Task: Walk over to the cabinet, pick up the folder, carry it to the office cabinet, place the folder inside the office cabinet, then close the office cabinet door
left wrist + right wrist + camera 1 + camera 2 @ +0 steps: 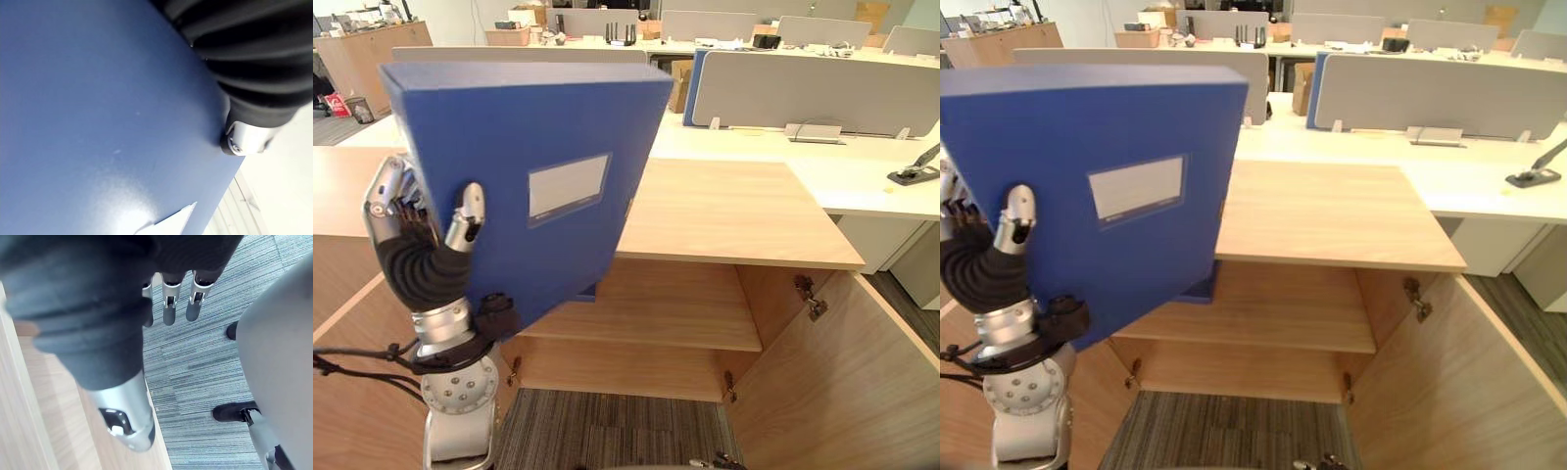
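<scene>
From the head views, the left hand (416,250) is pinching the blue folder (529,166), thumb (465,220) in front and fingers behind, holding it tilted before the open cabinet (734,211). I'd be lowering it edge-first under the top onto the shelf (656,313), clear of the door (862,382). In its wrist view the thumb is pressing the cover. In the right wrist view the right hand (168,308) is hanging loose-fingered, empty.

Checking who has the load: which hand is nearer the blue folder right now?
Left. The left hand grips the blue folder, thumb on its front face. The right hand hangs with straight fingers over the carpet, away from the folder.
</scene>
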Available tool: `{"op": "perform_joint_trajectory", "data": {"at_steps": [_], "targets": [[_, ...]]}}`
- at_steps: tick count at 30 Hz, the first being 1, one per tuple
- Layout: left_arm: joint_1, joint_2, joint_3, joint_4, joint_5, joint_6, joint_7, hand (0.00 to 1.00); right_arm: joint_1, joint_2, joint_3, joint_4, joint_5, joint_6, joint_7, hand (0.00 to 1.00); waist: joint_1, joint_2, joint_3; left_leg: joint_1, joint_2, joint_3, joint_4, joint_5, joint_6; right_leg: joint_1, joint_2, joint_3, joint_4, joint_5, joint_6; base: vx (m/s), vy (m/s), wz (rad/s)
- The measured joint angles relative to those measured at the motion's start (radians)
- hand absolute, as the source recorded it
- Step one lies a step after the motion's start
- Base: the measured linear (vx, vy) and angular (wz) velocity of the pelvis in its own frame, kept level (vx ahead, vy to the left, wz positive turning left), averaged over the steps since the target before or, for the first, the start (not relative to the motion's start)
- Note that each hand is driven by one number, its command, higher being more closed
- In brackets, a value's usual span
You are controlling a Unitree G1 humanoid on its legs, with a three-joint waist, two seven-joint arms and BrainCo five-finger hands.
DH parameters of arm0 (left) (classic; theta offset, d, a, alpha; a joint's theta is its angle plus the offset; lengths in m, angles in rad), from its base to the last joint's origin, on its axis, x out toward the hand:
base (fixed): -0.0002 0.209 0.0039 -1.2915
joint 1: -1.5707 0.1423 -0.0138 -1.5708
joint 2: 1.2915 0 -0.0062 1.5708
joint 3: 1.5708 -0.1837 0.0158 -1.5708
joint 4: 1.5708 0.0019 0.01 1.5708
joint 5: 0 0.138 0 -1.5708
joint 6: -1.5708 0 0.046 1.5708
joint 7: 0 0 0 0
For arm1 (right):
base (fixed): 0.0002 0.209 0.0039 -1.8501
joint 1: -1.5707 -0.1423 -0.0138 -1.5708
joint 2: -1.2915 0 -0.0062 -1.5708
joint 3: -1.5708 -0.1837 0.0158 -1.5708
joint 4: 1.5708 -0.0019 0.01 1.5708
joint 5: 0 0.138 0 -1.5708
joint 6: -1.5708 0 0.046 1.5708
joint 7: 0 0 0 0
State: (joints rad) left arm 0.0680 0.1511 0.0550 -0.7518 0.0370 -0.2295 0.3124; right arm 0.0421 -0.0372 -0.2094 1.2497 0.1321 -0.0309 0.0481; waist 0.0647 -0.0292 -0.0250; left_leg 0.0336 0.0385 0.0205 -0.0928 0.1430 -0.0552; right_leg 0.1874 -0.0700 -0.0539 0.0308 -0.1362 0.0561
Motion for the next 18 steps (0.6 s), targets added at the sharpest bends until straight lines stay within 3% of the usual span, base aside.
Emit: {"op": "perform_joint_trajectory", "data": {"at_steps": [3, 5, 10, 14, 18], "targets": [[0.003, -0.016, -0.009, 0.0, -0.17, -0.02, -0.04, 1.0, 0.001, -0.001, 0.016, -0.003, 0.019, -0.001, 0.0, 0.0, 0.0, -0.002, -0.001, 0.0, 0.0, 0.0, 0.0, 0.0, 0.0, 0.0, -0.001, 0.0, 0.001, 0.0, 0.0, 0.0, 0.0, 0.0], [0.02, -0.035, -0.011, 0.0, -0.303, -0.043, -0.07, 1.0, 0.025, -0.003, 0.065, -0.045, 0.12, -0.013, -0.002, 0.0, 0.0, -0.003, -0.002, 0.001, 0.001, 0.002, 0.0, 0.0, 0.0, 0.0, -0.002, 0.0, 0.001, 0.0, 0.0, 0.0, 0.0, 0.0], [0.08, -0.075, -0.009, 0.0, -0.429, -0.058, -0.089, 1.0, 0.052, 0.025, 0.122, -0.162, 0.355, -0.057, -0.018, 0.0, -0.008, -0.001, -0.003, 0.003, 0.005, 0.02, 0.0, 0.002, -0.001, -0.009, 0.0, 0.004, 0.012, 0.0, 0.0, 0.0, 0.0, -0.07], [0.161, -0.089, -0.007, 0.0, -0.505, -0.064, -0.11, 1.0, 0.169, 0.095, 0.207, -0.478, 0.619, -0.101, -0.009, 0.0, -0.017, -0.001, -0.006, 0.005, 0.013, 0.034, 0.0, 0.002, -0.001, -0.02, 0.002, 0.014, 0.02, 0.0, 0.0, -0.04, -0.005, -0.09], [0.205, -0.091, 0.007, 0.001, -0.541, -0.066, -0.114, 1.0, 0.277, 0.099, 0.221, -0.78, 0.688, -0.131, 0.0, 0.0, -0.022, -0.001, -0.008, 0.007, 0.02, 0.058, 0.001, -0.001, -0.002, -0.032, 0.005, 0.037, 0.021, 0.001, 0.0, -0.04, 0.006, -0.17]]}}
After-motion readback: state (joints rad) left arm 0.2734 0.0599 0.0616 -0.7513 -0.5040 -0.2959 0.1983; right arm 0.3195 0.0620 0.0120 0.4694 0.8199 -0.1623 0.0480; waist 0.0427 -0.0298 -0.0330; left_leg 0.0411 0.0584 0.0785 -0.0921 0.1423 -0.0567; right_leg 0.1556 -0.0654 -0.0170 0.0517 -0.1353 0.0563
